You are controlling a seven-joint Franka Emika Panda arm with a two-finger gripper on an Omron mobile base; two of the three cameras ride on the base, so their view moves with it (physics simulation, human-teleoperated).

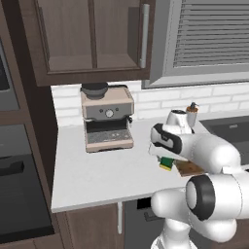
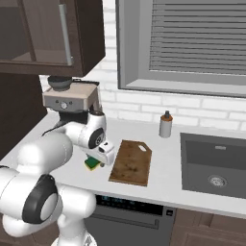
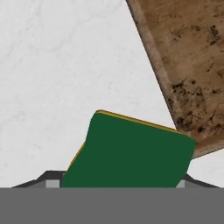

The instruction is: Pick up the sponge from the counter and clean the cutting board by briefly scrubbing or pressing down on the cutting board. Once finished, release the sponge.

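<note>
Left base view: the arm reaches from the lower right over the counter [image 1: 92, 175]. Its end effector [image 1: 164, 159] sits low at about 3 o'clock of centre, with the sponge [image 1: 167, 163] showing green and yellow right beneath it. Whether the sponge rests on the counter or hangs just above it cannot be told. A corner of the board [image 1: 190, 168] shows at the sponge's 3 o'clock, mostly hidden by the arm. A coffee machine [image 1: 107, 118] stands at 10 o'clock by the wall, and a small bottle [image 1: 192, 113] at 1 o'clock.

Right base view: the end effector [image 2: 99, 156] is at 7 o'clock of centre, and the sponge [image 2: 93, 164] peeks out under it, just beside the left edge of the board [image 2: 130, 162]. The bottle [image 2: 166, 125] stands beyond the board, and the sink [image 2: 214, 163] lies at 3 o'clock.

Hand view: the sponge [image 3: 129, 153], green face up, fills the lower middle between the fingertips [image 3: 51, 182], which sit close against its sides; the end effector appears closed on it. The board [image 3: 188, 61] lies at 1 o'clock, its corner next to the sponge's right end.
</note>
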